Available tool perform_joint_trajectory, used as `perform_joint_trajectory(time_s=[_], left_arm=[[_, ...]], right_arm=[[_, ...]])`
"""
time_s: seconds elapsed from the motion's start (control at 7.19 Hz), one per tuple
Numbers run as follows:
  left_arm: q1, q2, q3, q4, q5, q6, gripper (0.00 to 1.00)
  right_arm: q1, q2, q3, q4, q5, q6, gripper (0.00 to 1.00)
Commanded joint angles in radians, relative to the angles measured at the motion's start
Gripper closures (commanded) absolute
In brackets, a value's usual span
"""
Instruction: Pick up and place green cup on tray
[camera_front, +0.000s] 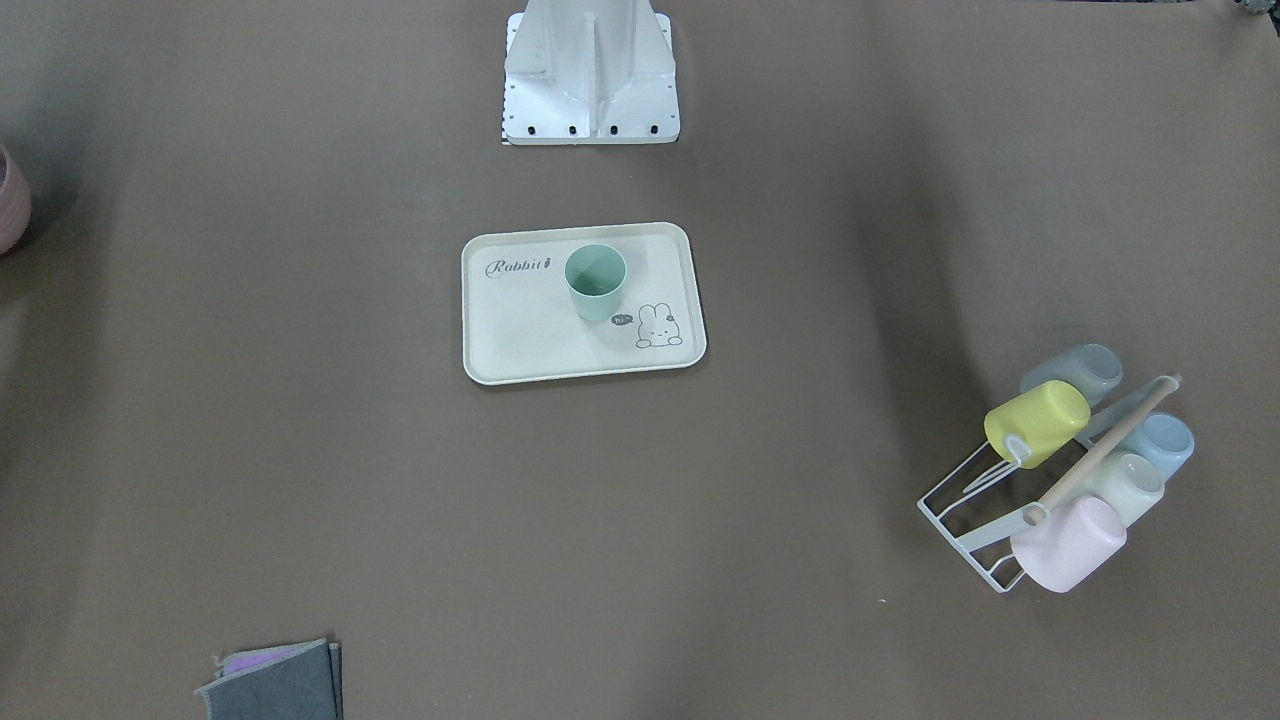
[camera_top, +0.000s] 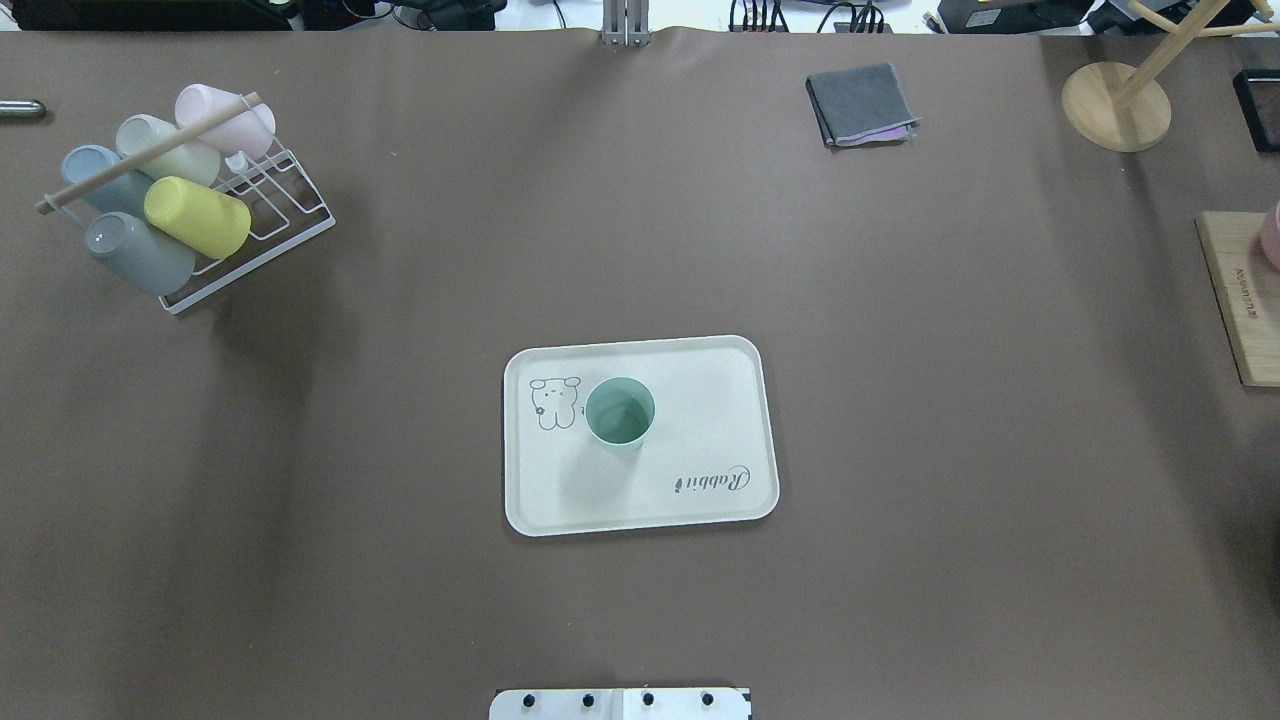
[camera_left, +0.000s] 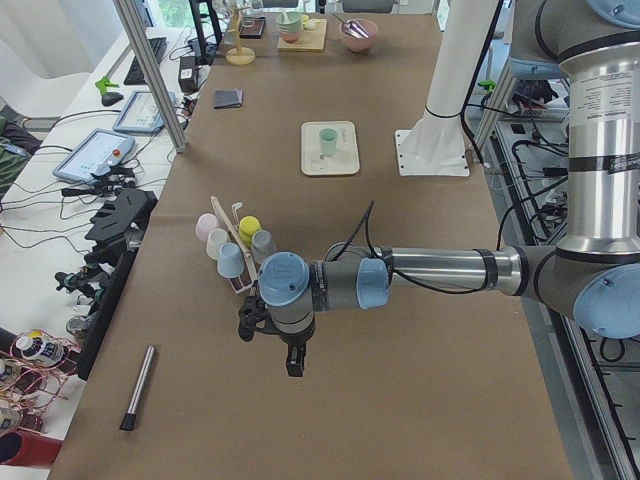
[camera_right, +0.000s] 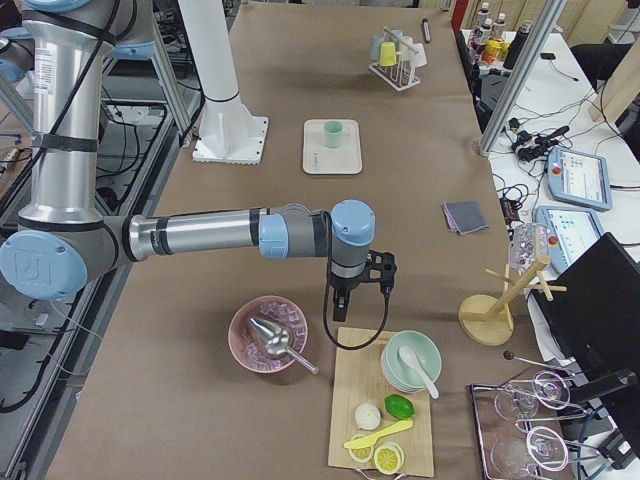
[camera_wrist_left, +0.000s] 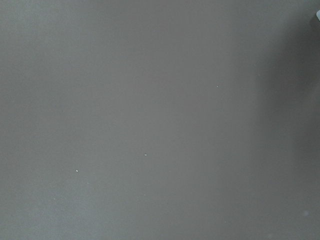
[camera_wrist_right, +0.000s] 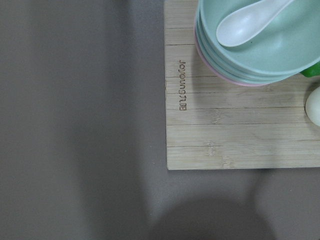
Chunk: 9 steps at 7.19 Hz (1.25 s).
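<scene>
Green cup: upright, mouth up, on tray at mid-bench; left gripper toward left end, right gripper toward right end, both well apart from it, neither plainly nearer, whether apart or together cannot be told.

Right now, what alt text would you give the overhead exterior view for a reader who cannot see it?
A green cup stands upright on a cream tray mid-table, next to the tray's bunny drawing. A wire rack holding pastel cups on their sides sits upper left; a folded grey cloth lies upper right.
</scene>
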Motion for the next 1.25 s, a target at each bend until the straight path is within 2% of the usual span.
perform_joint_trajectory(time_s=[0.0,1.11], left_arm=[[0.0,-0.001,0.0,0.0,0.0,-0.001,0.02],[-0.02,-0.004,0.0,0.0,-0.003,0.002,0.02]], right_arm=[[0.0,0.001,0.001,0.0,0.002,0.0,0.0],[0.0,0.001,0.0,0.0,0.004,0.0,0.0]])
